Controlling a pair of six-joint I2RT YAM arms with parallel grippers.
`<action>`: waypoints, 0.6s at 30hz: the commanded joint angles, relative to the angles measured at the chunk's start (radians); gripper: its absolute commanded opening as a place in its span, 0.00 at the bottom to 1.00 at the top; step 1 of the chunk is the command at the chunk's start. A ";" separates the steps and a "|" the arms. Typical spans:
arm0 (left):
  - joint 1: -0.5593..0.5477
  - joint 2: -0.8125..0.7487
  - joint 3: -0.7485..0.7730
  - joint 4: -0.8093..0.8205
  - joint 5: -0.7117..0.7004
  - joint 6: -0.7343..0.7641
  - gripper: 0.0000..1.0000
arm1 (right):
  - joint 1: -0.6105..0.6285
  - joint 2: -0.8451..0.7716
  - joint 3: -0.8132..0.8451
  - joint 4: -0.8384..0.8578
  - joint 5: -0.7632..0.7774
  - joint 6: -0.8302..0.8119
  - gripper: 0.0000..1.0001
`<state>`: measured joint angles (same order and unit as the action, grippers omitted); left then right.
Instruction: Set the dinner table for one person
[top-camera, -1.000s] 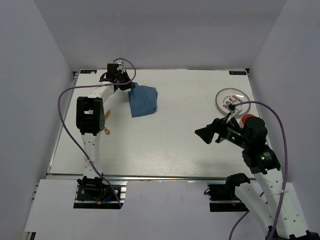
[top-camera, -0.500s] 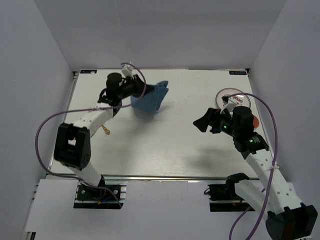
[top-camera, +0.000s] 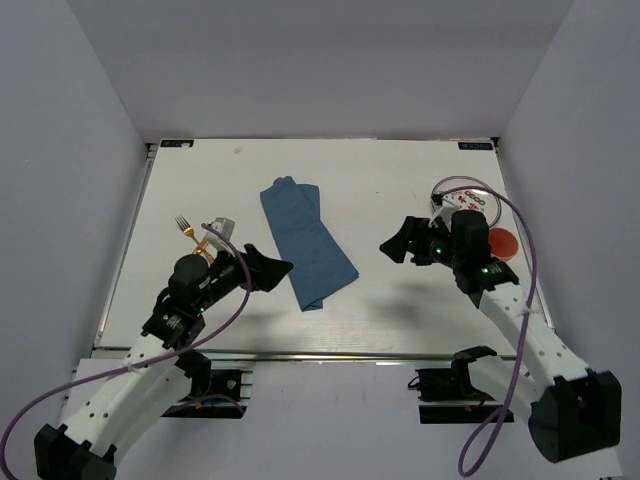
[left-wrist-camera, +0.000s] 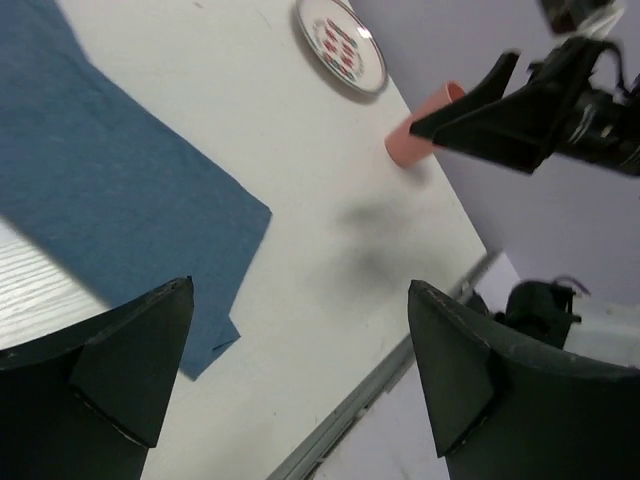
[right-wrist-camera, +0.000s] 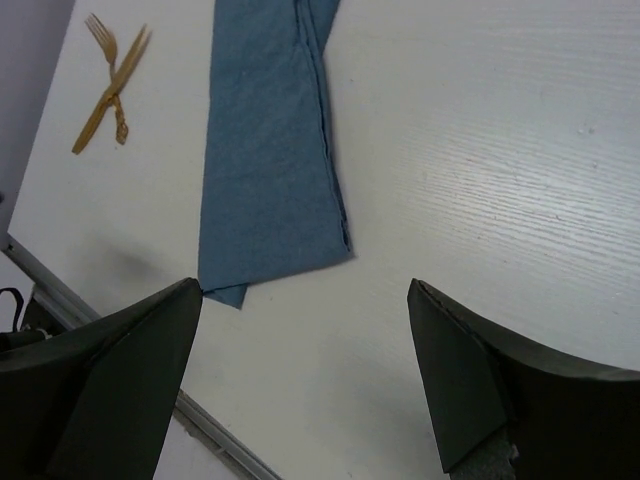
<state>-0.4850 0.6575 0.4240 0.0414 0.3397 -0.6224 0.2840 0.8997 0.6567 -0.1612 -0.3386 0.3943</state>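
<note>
1. Since half a second earlier, the blue cloth (top-camera: 305, 240) had been let go and laid flat on the counter (top-camera: 400, 300), and the left hand (top-camera: 266, 271) had been drawn back toward the near edge.
2. The counter's long axis was set left to right, with its metal rail (top-camera: 320, 353) along the near edge.
3. Both hands were held above it. The left hand was released and empty just beside the cloth, and the right hand (top-camera: 398, 246) was likewise spread and empty over the right half.

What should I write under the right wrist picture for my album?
Open right gripper hovers over the white dinner table, with a blue cloth and crossed gold cutlery beyond.
</note>
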 joint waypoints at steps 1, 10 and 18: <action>-0.007 -0.067 0.080 -0.314 -0.246 -0.040 0.98 | 0.006 0.123 0.009 0.080 0.027 0.044 0.89; -0.007 0.313 0.308 -0.643 -0.498 -0.143 0.98 | 0.130 0.498 0.078 0.235 -0.082 0.058 0.79; -0.007 0.602 0.312 -0.532 -0.444 -0.200 0.98 | 0.198 0.795 0.205 0.242 -0.083 0.058 0.61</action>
<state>-0.4885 1.1877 0.7132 -0.5201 -0.1089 -0.7952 0.4622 1.6260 0.8024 0.0383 -0.4030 0.4461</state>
